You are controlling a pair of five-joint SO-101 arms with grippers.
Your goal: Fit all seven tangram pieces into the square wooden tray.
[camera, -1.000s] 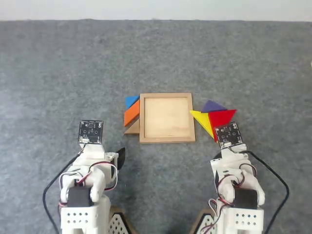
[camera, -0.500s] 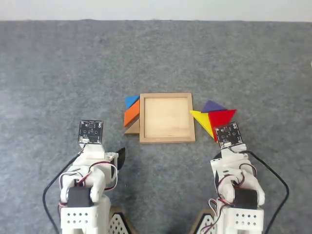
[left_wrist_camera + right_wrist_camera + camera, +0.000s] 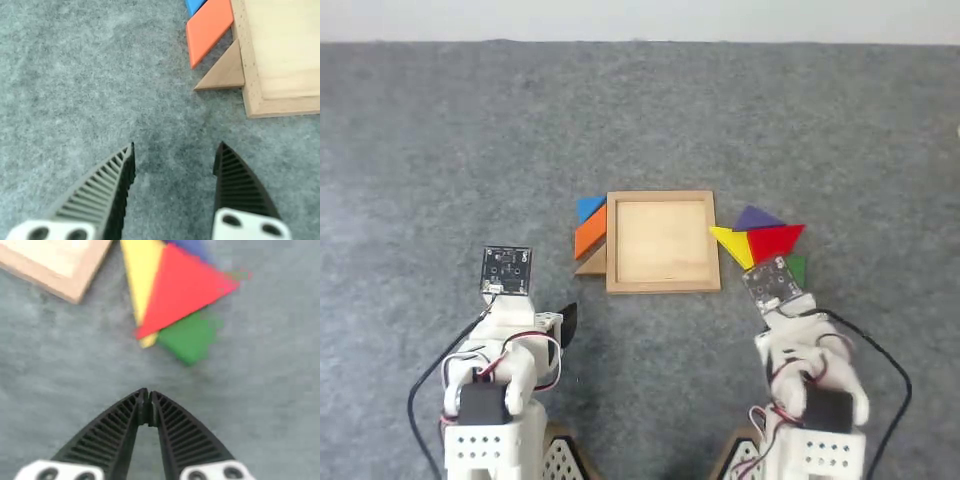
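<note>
You're likely at pick 1 of 7 — right gripper (image 3: 148, 393) pinched closed, empty, red triangle (image 3: 180, 289) just ahead; spread it, then descend.

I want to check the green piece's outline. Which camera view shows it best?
The right wrist view: the green piece lies almost whole, next to the red triangle. The high view shows just a strip of it beside the right arm.
</note>
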